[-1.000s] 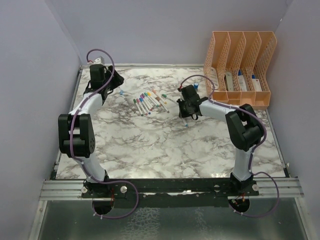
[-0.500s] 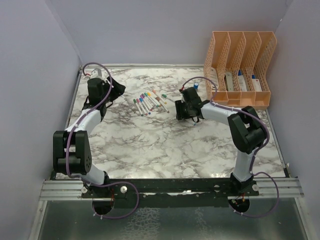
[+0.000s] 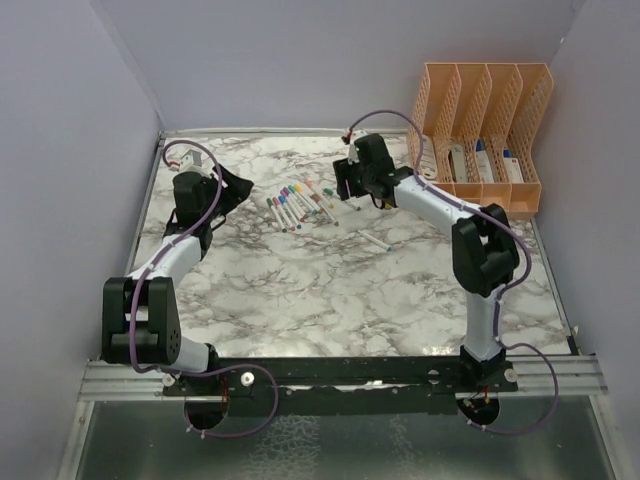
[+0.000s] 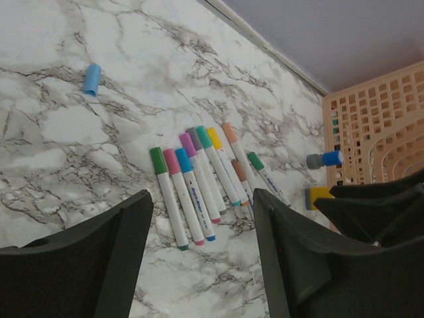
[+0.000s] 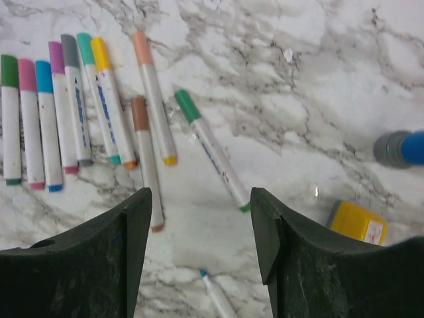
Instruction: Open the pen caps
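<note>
Black-fingered, spread wide and empty: logged so for right gripper, hovering over the right end of the pen row with nothing between the jaws. Logged the same for left gripper: released, holding nothing, off the left end of the row and aimed toward it.

Directly beyond right gripper, counted ten pens lying on the marble table. Seven packed side by side, then three looser ones fanned to the right. All ten pen caps seated: green, pink, blue, purple, grey, teal, yellow, peach, brown, green.

Just under right gripper's view, found one uncapped pen, bare tip showing, lying apart from the row (also in top view). On the left side, well apart from the row, found one loose blue cap lying alone. Probably the pair; cannot confirm the match.

Further out: yellow block and blue-and-grey cylinder near the orange file rack. Not task items.

Progress, as judged: one cap off, ten left. Early stage. Next needs one claw gripping a barrel and the other the cap, then a straight pull apart. Packed seven look hard to pick singly; looser green pen at the right end looks easiest.
</note>
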Motion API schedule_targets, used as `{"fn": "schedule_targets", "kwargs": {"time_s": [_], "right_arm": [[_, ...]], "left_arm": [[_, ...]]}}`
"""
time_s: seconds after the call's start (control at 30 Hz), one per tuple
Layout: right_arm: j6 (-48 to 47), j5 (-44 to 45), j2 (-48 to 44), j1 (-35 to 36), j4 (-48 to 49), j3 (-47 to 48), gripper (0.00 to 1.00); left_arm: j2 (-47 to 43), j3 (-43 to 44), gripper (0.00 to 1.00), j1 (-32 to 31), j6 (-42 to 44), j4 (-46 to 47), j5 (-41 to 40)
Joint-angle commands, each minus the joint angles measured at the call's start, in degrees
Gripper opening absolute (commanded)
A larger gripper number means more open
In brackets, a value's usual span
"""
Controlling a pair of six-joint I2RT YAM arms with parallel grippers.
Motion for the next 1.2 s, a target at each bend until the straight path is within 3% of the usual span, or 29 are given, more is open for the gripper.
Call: {"fn": "schedule_targets", "kwargs": {"time_s": [0.0,0.3,1.17], "right_arm": [[-6.2,0.2,8.4,-0.2,-3.8,8.7,0.61],[-9.5,0.8,15.1,-0.3,-5.6,16.3,0.61],[-9.6,0.7,20.7,-1.0,-5.7,16.6,0.50]], "left_arm": [[-2.0,-0.3,0.65,-0.2,-0.9,3.8,2.2],[-2.7,-0.8,0.65,-0.2,-0.9,4.2,2.6],[-1.9,-1.3,0.65,-0.2,-1.4,4.8,2.5]]}}
